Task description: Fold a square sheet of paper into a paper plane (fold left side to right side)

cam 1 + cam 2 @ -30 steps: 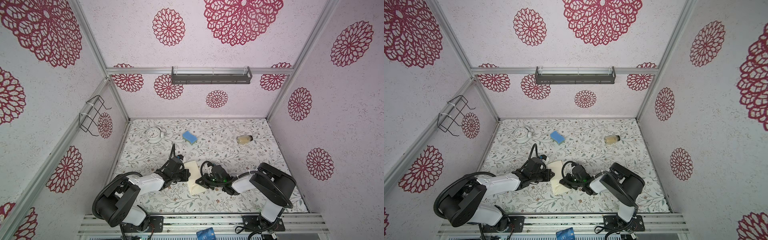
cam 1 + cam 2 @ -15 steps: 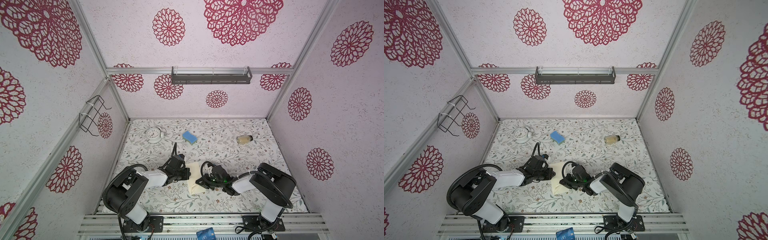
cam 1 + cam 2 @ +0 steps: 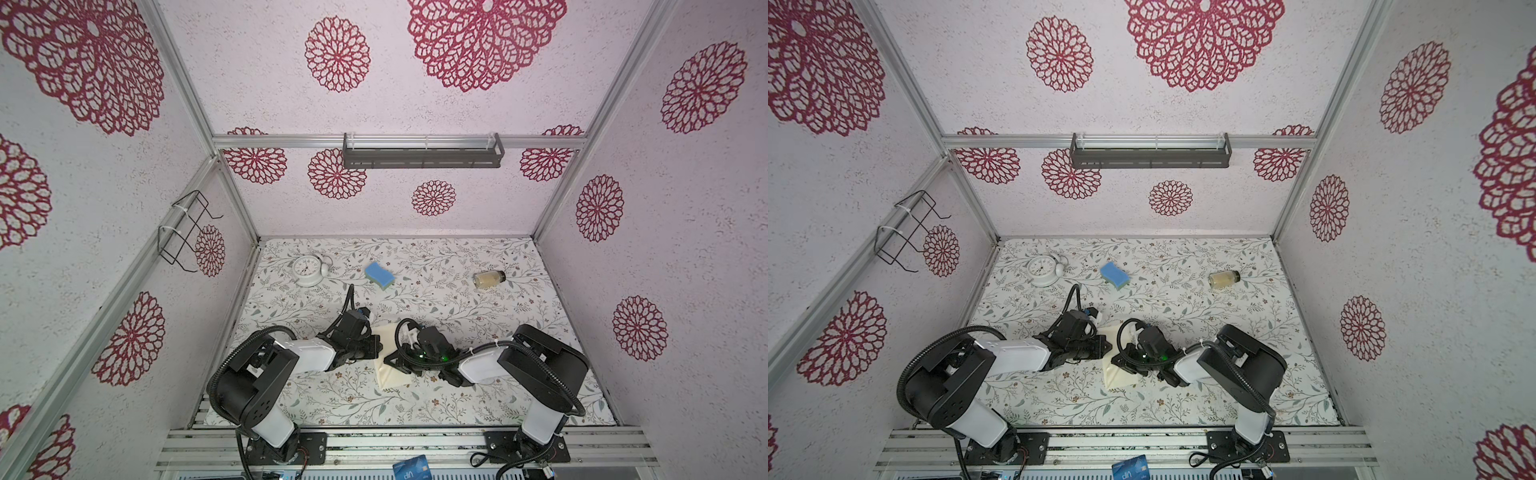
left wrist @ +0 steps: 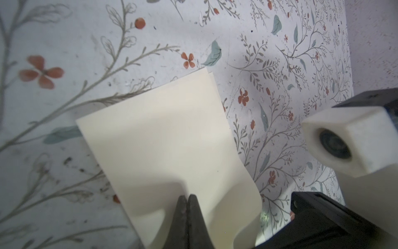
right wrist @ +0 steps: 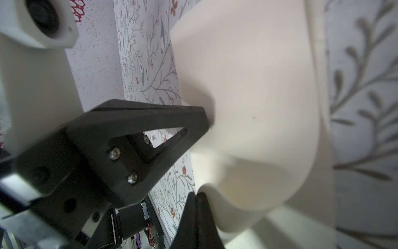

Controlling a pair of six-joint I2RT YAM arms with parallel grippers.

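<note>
The doubled, puffy cream square sheet of paper [image 3: 392, 376] lies near the front edge of the counter [image 3: 324, 399]. The left tool [image 4: 186, 199] and right tool [image 5: 196, 197], both clenched, grip it by its edges, holding it partly raised.

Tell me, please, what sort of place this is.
Likely a robot test booth dressed as a home: wallpapered panels in a metal frame, left arm and right arm bolted to a rail, and props like a clock, sponge and jar on the table.
</note>
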